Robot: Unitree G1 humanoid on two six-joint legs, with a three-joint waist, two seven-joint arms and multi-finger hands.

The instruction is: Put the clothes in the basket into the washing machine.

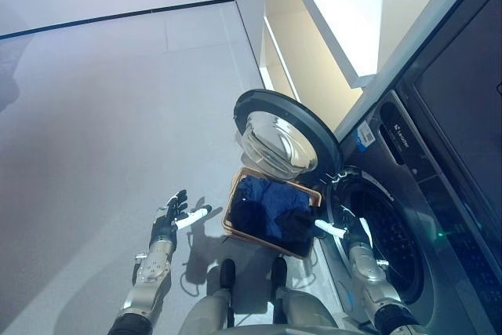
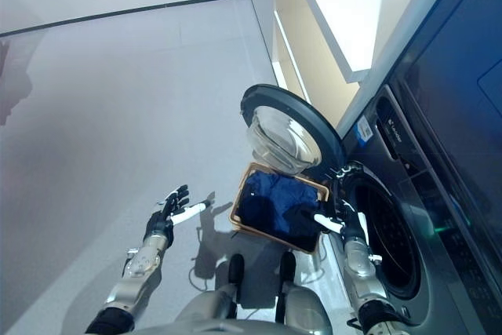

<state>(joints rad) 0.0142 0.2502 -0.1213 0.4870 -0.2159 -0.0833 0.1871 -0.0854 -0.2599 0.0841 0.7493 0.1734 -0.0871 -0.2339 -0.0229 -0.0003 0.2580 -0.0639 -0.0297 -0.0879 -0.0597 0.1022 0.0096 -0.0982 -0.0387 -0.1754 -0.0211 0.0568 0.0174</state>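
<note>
A tan basket point(image 1: 234, 194) sits on the floor in front of the washing machine point(image 1: 423, 217), holding dark blue clothes point(image 1: 267, 203). The machine's round door point(image 1: 278, 135) stands swung open behind the basket, and the dark drum point(image 1: 384, 233) is exposed. My right hand point(image 1: 345, 233) hovers open between the basket's right edge and the drum mouth, its fingers straight and holding nothing. Left of the basket, my left hand point(image 1: 171, 221) is held out over the floor, open with its fingers spread.
Grey floor point(image 1: 118, 115) stretches to the left and back, ending at a dark baseboard line. A cream cabinet or wall unit point(image 1: 314, 45) stands beyond the washing machine at the back right.
</note>
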